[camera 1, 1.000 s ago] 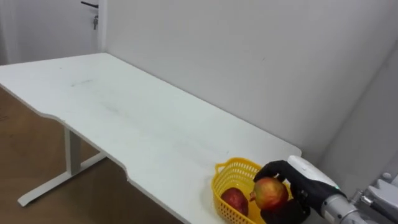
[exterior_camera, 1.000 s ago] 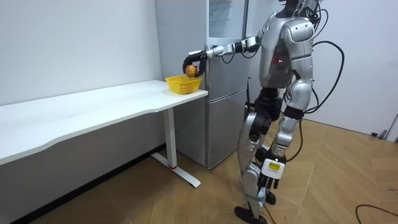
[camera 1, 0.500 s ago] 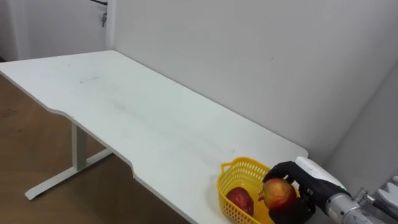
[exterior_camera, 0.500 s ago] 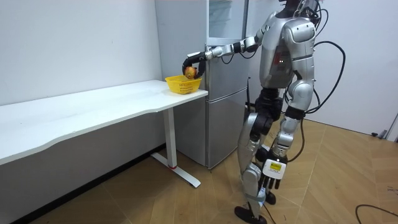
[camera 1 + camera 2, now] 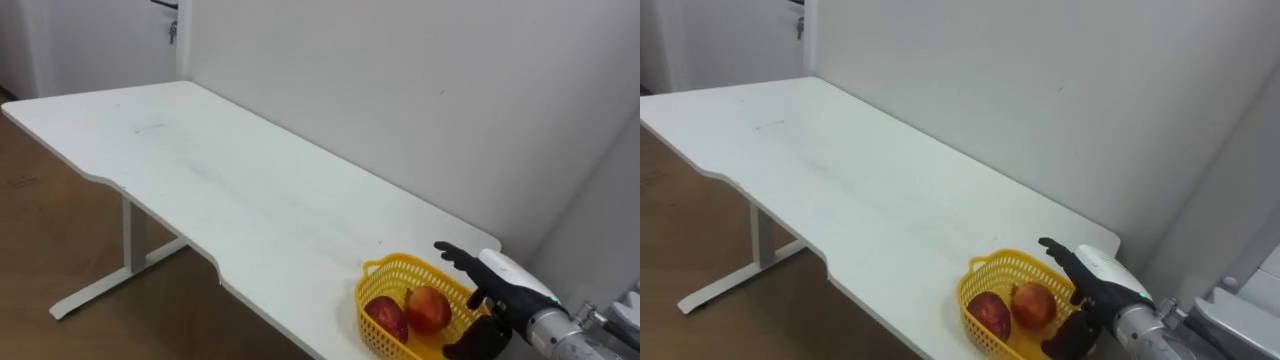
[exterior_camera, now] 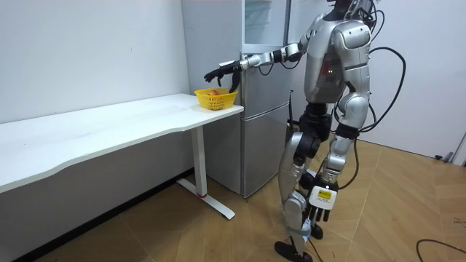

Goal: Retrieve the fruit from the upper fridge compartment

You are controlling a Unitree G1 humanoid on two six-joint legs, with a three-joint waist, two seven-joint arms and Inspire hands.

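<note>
The biggest risk lies with the yellow basket (image 5: 385,268), which sits directly under the right hand (image 5: 495,295) at the very end of the white table (image 5: 250,190). The hand is spread wide, fingers straight, holding nothing. Its thumb hangs low beside the basket's near rim, so a careless pull back could hook the plastic and drag or tip the basket off the edge. A smaller risk is that the fingertips brush the nearer fruit (image 5: 429,308), just below them, and set it rolling against its neighbour.

The left hand (image 6: 313,218) hangs by the thigh, well apart from the work.

Counted, largest first:
- 1 fridge (image 6: 266,109), behind the outstretched arm
- 1 table
- 1 basket
- 1 pomegranate and 1 dark red fruit, both in the basket; the farther fruit (image 5: 386,318) lies beyond the fingertips
</note>
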